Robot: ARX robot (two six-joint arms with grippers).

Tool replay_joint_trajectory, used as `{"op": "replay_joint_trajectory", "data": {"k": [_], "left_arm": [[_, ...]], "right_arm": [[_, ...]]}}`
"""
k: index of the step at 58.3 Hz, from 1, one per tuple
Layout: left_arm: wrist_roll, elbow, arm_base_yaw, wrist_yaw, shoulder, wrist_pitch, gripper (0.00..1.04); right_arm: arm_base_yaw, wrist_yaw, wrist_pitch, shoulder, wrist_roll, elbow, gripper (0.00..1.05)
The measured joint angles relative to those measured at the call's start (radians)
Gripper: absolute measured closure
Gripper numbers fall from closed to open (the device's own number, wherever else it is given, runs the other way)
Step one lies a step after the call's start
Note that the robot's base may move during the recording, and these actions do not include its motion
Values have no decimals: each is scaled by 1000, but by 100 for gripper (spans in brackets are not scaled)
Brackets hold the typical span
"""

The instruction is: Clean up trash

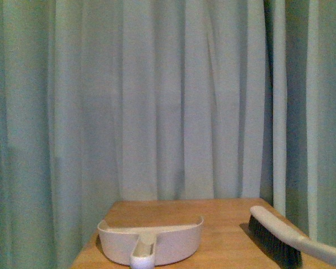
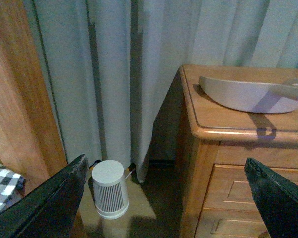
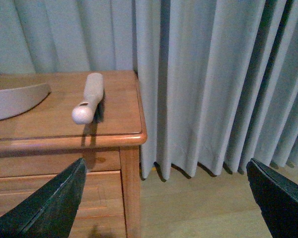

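Note:
No crumpled white paper ball shows in any view; the trash is out of sight. A pale pinkish-beige dustpan [image 1: 151, 241] lies on the wooden cabinet top [image 1: 224, 216], handle toward me; it also shows in the left wrist view [image 2: 248, 94] and partly in the right wrist view [image 3: 15, 99]. A hand brush [image 1: 285, 238] with dark bristles lies to its right; its handle shows in the right wrist view [image 3: 89, 96]. My left gripper [image 2: 164, 183] is open and empty, low beside the cabinet's left side. My right gripper [image 3: 166, 186] is open and empty, low by its right corner.
Pale green curtains [image 1: 168, 95] hang behind the cabinet down to the floor. A small white ribbed cylinder [image 2: 109, 188] stands on the floor left of the cabinet. Cabinet drawers [image 2: 238, 198] face me. A wooden panel [image 2: 15, 99] and checked cloth [image 2: 2, 183] are at far left.

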Motion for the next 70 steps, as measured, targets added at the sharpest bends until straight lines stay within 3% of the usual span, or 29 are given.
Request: {"op": "replay_joint_trajectory", "data": {"k": [1,4,10,16,23,39,70], "left_arm": [[-66,115,32,65,219,-3,8],[-69,328,11,40,494,-36,8],[68,797,-178,-43,958,-225,8],[117,1139,-325,-156,1251,-371,8],[84,1356,-415,-235,1456,-427,8],[-5,1434,-586,-352,1747,-416,8],[-52,1495,-573,-399,1919,-372,8]], "right_arm": [[0,0,0,0,0,0,7],[0,-1,0,0,0,0,7],[0,0,0,0,0,0,7],[0,0,0,0,0,0,7],[0,0,0,0,0,0,7],[0,0,0,0,0,0,7],[0,0,0,0,0,0,7]]}}
